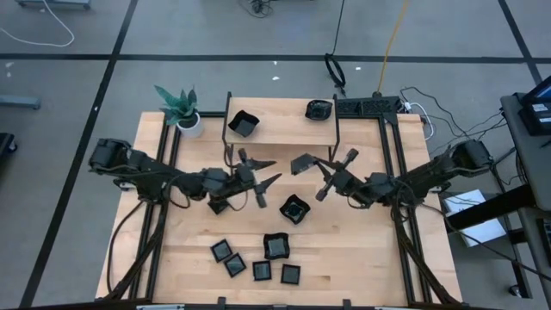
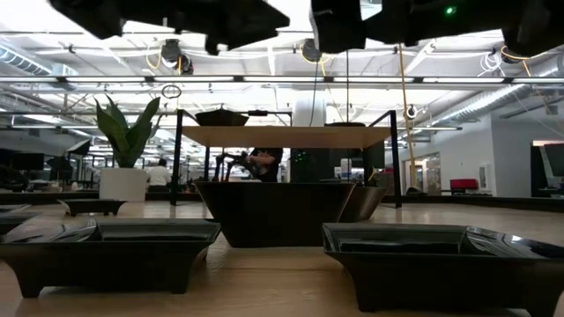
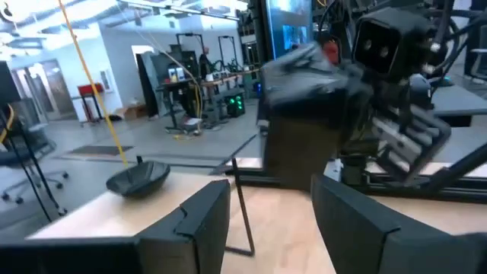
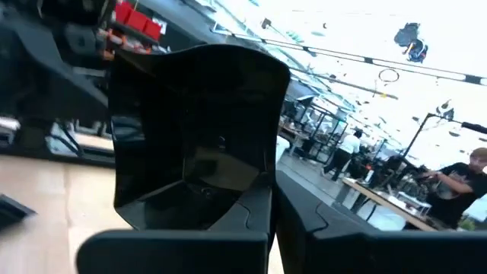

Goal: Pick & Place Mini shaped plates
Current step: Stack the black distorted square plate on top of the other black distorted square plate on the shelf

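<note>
A: Jaws first: how do they stand?

B: Right jaws (image 1: 303,164) are clamped together on a square plate (image 4: 199,137), pinching its rim so it hangs tilted above the bench (image 1: 362,258) near the centre. Left jaws (image 1: 263,170) stand apart with nothing between them, at about nine o'clock from the right ones, tips pointing toward that plate.

A: Why face each other?

B: My guess is a handover, or the left arm simply waiting its turn. I can't tell which.

A: And the other plates, nearest first?

B: Along the six o'clock edge lies a loose cluster (image 1: 254,258) of five, flat and close together, probably the supply. One more dish (image 1: 294,208) sits alone just below the right jaws, at about five o'clock from the centre.

A: Farther back?

B: A raised shelf (image 1: 284,131) at twelve o'clock carries a square plate (image 1: 244,123) at its left end. A rounded dish (image 1: 318,109) sits by its right end, likely placed already. Plant (image 1: 181,108) at eleven o'clock, clear of it all.
</note>
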